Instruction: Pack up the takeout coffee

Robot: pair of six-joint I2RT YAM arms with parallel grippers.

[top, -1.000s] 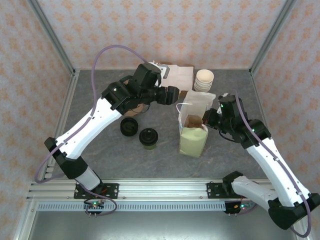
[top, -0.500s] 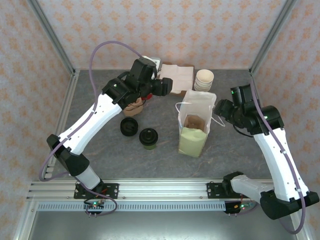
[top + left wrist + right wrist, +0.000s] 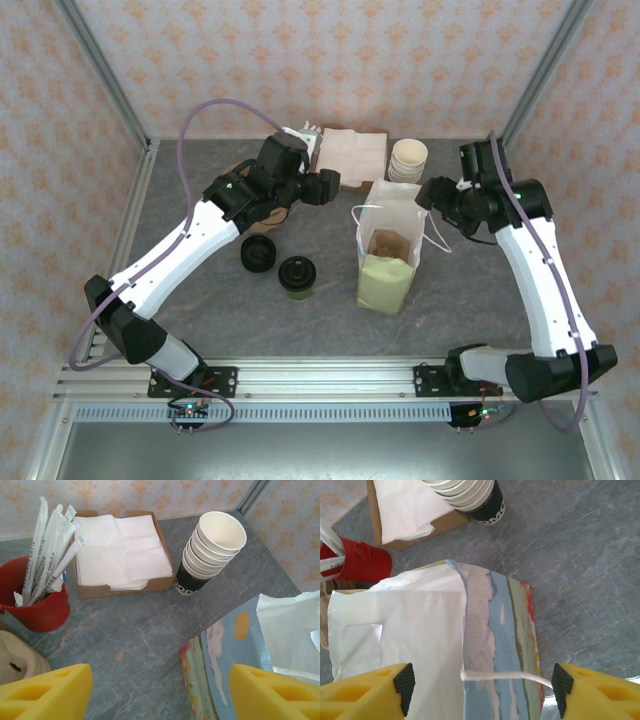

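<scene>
Grey stone-look tabletop point(image 3: 330, 320), boxed in by patterned wallpaper walls. The left end effector point(image 3: 338, 187) hovers with its yellow fingers point(image 3: 45, 692) spread wide and nothing between them. Ahead of it, from left to right, are a red cup of wrapped straws point(image 3: 37, 605), a cardboard box of napkins point(image 3: 120, 555) and a stack of paper cups point(image 3: 210, 550). The takeout coffee point(image 3: 297, 275) stands on the tabletop behind this end effector, toward the arm bases and slightly to its left, with a pile of black lids point(image 3: 257, 253) just beside the cup. A paper bag point(image 3: 388, 255) stands upright and open-topped between the two end effectors. The right end effector point(image 3: 432, 195) is at the bag's upper right edge. Its fingers point(image 3: 370, 690) are wide apart, the bag's white string handle point(image 3: 505, 676) runs loose between them, and it grips nothing.
</scene>
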